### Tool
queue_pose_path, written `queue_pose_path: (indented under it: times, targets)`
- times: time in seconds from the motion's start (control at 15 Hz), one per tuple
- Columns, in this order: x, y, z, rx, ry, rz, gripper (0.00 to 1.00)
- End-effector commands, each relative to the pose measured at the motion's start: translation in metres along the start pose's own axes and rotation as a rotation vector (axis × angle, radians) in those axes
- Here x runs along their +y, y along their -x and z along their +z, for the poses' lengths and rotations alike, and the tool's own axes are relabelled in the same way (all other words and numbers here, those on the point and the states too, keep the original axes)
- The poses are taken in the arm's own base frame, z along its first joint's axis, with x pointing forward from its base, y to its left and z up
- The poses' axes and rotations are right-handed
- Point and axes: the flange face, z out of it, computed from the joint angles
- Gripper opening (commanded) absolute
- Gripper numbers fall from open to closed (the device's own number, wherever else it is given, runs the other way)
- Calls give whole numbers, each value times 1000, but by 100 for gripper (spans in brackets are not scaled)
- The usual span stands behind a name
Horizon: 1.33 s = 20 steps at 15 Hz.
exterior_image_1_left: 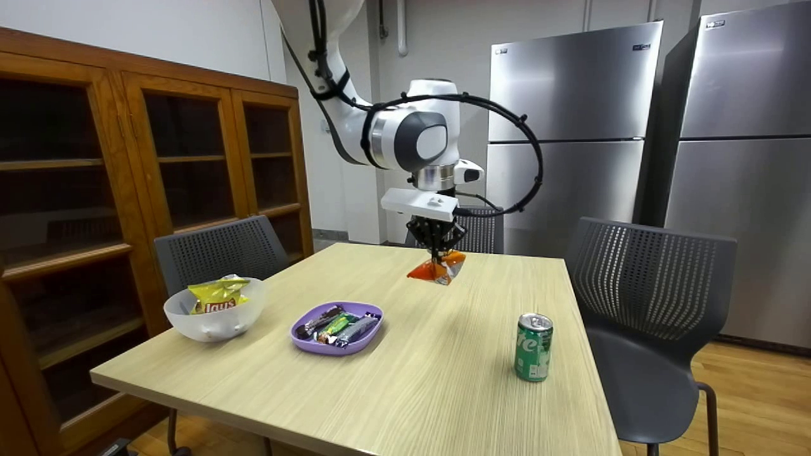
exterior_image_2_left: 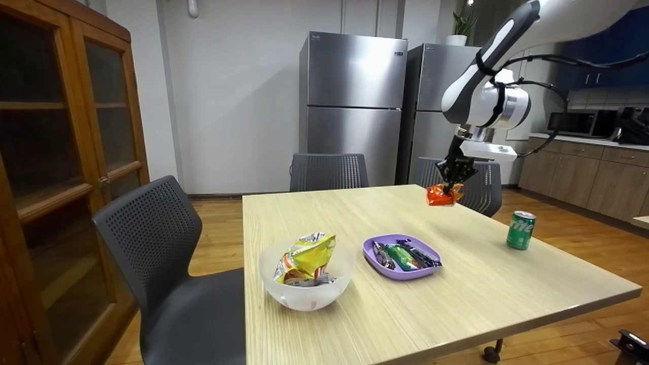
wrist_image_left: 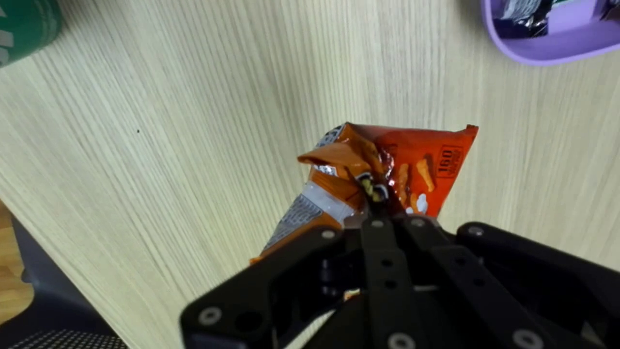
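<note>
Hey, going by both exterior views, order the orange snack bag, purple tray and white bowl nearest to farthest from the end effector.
1. Orange snack bag: pinched in the end effector.
2. Purple tray: left of the bag in both exterior views.
3. White bowl: farther left, past the tray.

Orange bag (wrist_image_left: 356,156), perhaps half-hidden, behind gripper (wrist_image_left: 390,213)

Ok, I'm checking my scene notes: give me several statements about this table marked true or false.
1. The black jointed pincer is shut on the shiny orange snack bag. True.
2. The green metal can lies on its side. False: the can stands upright.
3. The shallow purple plastic tray holds shiny wrapped bars. True.
4. The crinkled yellow chip bag lies in the tray. False: the chip bag sits in the round frosted bowl.
</note>
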Motion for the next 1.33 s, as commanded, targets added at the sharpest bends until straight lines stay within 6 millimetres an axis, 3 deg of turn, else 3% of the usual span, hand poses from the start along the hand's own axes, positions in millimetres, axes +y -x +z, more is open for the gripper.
queue_pose_path:
  times: [0.0, 0.47, 1.27]
  targets:
    - [-29, 33, -29, 17, -43, -129, 0]
    - [-87, 62, -38, 32, -125, -319, 0]
    - [-173, 71, -26, 35, -262, -571, 0]
